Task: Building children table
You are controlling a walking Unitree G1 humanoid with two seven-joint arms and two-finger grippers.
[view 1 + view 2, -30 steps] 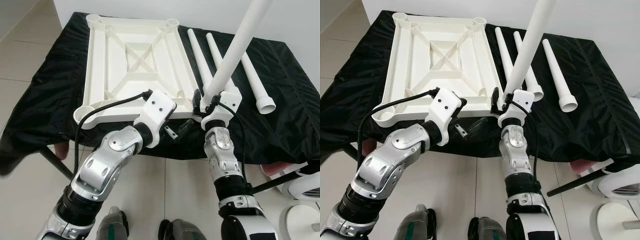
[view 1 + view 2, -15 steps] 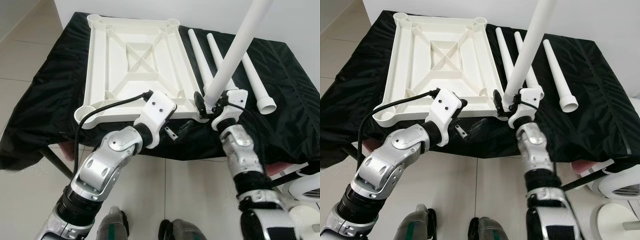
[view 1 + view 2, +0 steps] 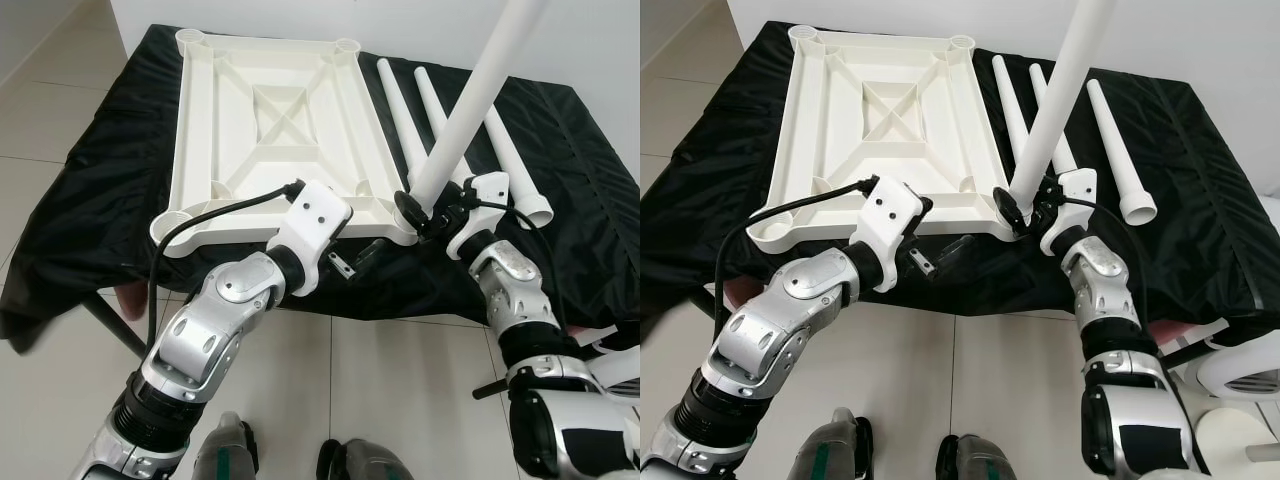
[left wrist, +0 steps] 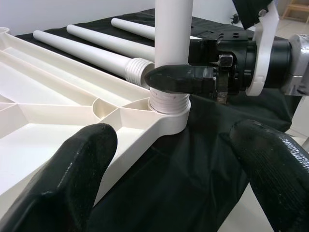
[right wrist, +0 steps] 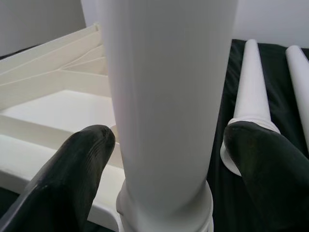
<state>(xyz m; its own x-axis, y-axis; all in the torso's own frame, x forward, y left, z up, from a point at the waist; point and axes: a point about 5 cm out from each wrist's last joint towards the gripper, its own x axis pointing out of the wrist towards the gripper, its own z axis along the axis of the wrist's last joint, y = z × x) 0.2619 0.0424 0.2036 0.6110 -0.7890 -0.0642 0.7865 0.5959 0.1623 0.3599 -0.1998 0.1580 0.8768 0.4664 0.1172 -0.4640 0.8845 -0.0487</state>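
The white table top (image 3: 183,150) lies upside down on a black-covered table. A white leg (image 3: 470,110) stands upright in its near right corner socket (image 4: 166,113). My right gripper (image 3: 425,210) is open around this leg just above the threaded base, with its fingers (image 5: 82,169) on either side of the leg (image 5: 169,96). My left gripper (image 3: 355,258) hovers open at the table's front edge, a little left of the socket, and its fingers (image 4: 72,179) hold nothing. Three loose legs (image 3: 400,120) lie side by side to the right of the top.
The black cloth (image 3: 590,200) hangs over the table's edges. A white round appliance (image 3: 610,370) stands on the tiled floor at the lower right. My feet (image 3: 350,465) are just before the table's front edge.
My right forearm has swung out to the right while its gripper turned around the leg's base. The leg stays in the socket. The left arm has not moved.
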